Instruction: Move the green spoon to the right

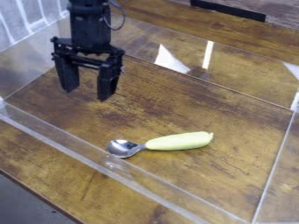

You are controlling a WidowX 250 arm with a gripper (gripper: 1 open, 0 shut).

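The green spoon [163, 143] lies flat on the wooden table inside a clear plastic tray, near its front wall. Its yellow-green handle points right and its silver bowl [122, 148] points left. My gripper [87, 88] hangs above the table at the upper left, well behind and to the left of the spoon. Its black fingers [68, 77] are spread apart and hold nothing.
The clear tray has a low front wall [140, 184] running diagonally, a left wall [30, 61] and a right wall [286, 131]. Bright reflections [176, 59] lie on the wood behind the spoon. A dark strip [233, 7] runs along the far edge.
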